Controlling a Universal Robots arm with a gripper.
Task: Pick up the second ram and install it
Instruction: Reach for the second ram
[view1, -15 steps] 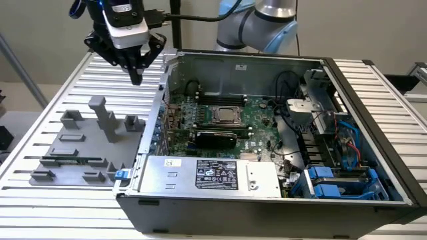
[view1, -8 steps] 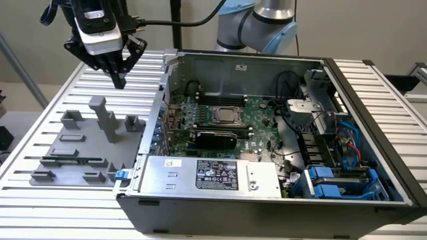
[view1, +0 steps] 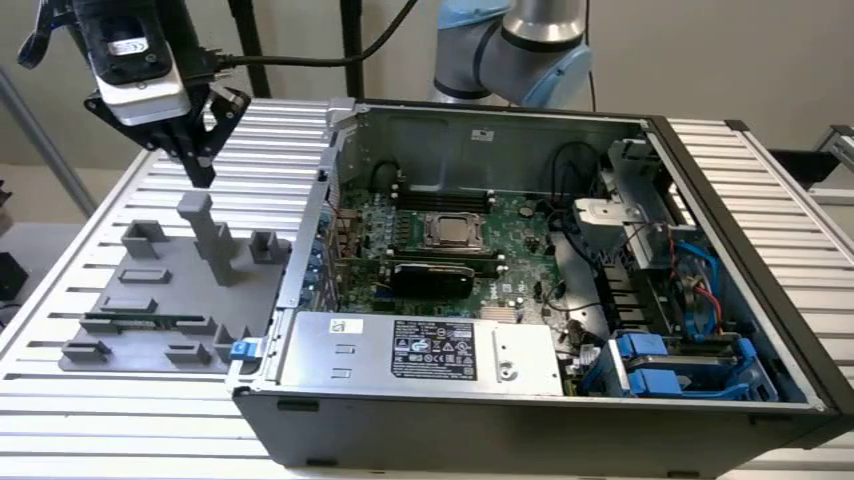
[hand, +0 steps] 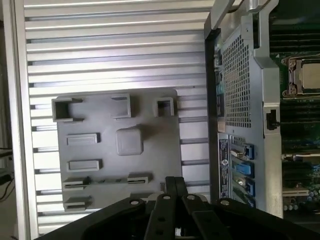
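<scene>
- My gripper (view1: 200, 172) hangs high over the right-hand part of the grey moulded fixture plate (view1: 134, 300), which lies on the ribbed aluminium table (view1: 80, 400).
- In the wrist view the two dark fingers (hand: 171, 186) look pressed together with nothing between them. I take the gripper as closed and empty, though the angle is not good enough to be fully sure.
- The second ram (view1: 144, 322), a thin, long green circuit-board stick, rests in low holders near the plate's near edge, toward its near-left corner.
- Its long axis runs parallel to that near edge.
- From the gripper, the ram lies down and toward the near edge, well apart, with the tall grey post (view1: 214, 245) standing on the far side of the ram.
- In the wrist view the ram (hand: 107, 181) shows to the left of the fingertips, far beneath them.
- The open black computer case (view1: 747, 330) with the large green motherboard (view1: 521, 225) stands along the plate's edge on the exterior view's right.
</scene>
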